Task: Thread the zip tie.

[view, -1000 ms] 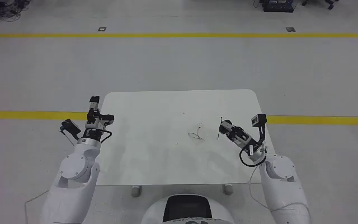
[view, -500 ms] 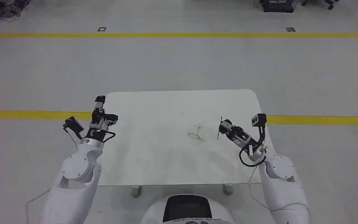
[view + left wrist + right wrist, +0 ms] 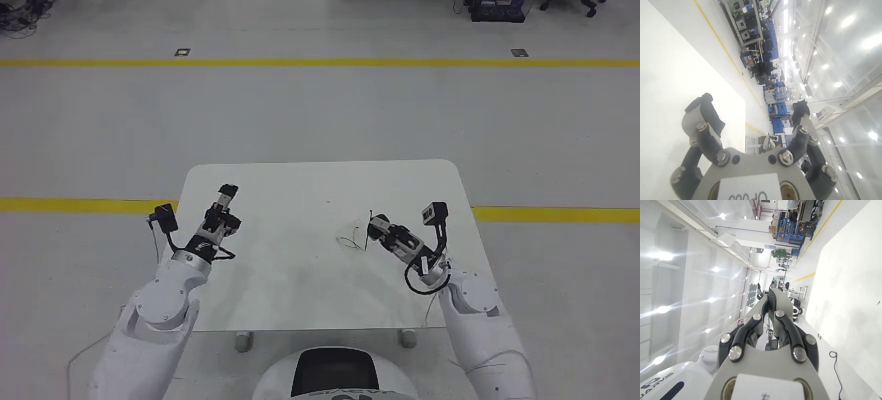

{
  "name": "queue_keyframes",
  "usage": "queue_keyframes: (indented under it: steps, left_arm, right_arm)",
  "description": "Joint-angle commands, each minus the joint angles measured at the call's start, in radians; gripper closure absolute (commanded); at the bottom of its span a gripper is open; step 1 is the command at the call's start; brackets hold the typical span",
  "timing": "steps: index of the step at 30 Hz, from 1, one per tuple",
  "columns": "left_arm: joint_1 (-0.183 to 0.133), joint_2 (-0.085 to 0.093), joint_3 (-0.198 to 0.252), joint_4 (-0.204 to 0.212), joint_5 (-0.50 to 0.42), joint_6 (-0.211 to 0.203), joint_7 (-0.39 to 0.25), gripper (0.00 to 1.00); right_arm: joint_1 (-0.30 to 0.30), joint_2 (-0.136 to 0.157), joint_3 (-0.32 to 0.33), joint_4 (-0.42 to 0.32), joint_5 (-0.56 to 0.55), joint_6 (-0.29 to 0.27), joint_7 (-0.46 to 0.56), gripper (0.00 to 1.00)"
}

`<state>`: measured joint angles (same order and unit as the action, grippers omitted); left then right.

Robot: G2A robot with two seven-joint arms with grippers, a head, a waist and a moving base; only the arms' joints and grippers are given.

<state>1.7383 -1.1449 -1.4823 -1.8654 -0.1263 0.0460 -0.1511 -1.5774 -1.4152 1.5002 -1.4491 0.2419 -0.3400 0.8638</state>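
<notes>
We judge the black zip tie [image 3: 369, 226], pinched upright in the right gripper's [image 3: 379, 232] closed fingers just right of the white table's [image 3: 300, 195] middle, light and springy, best gripped near its tip; the left gripper's [image 3: 224, 202] fingers stand apart.

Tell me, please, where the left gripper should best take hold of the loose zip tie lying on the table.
Probably its straight tail, not the small loop. The loose zip tie lies flat on the table, so the open left gripper should come down from above, fingers across the strip, on the side away from the right gripper, shut on a second zip tie close by.
</notes>
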Motion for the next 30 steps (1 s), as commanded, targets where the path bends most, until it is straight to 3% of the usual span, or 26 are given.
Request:
queue_keyframes:
  steps: [1, 3, 7, 12, 17, 18, 28, 30]
  left_arm:
    - [0.000, 0.000, 0.000, 0.000, 0.000, 0.000, 0.000, 0.00]
    - [-0.002, 0.000, 0.002, 0.003, 0.003, 0.001, 0.000, 0.00]
    - [-0.020, -0.003, 0.052, 0.024, 0.001, -0.001, -0.054, 0.00]
    - [-0.061, -0.013, 0.167, 0.066, 0.048, 0.025, -0.075, 0.00]
    - [-0.092, -0.025, 0.255, 0.089, 0.085, 0.045, -0.044, 0.00]
    - [-0.099, -0.024, 0.264, 0.083, 0.135, 0.049, -0.031, 0.00]
    - [-0.100, -0.025, 0.270, 0.090, 0.124, 0.046, -0.037, 0.00]
    - [-0.102, -0.028, 0.288, 0.109, 0.091, 0.015, -0.059, 0.00]
  right_arm:
    - [0.000, 0.000, 0.000, 0.000, 0.000, 0.000, 0.000, 1.00]
    - [0.000, 0.000, 0.000, 0.000, 0.000, 0.000, 0.000, 1.00]
    - [0.000, -0.003, -0.035, 0.002, 0.004, 0.000, -0.045, 1.00]
    - [0.012, -0.012, -0.078, 0.013, 0.025, 0.000, -0.097, 1.00]
    - [0.019, -0.024, -0.096, 0.037, 0.055, 0.000, -0.103, 1.00]
    - [0.020, -0.024, -0.096, 0.038, 0.052, 0.000, -0.103, 1.00]
    - [0.020, -0.025, -0.098, 0.035, 0.053, 0.000, -0.113, 1.00]
    - [0.014, -0.027, -0.117, 0.032, 0.061, 0.000, -0.129, 1.00]
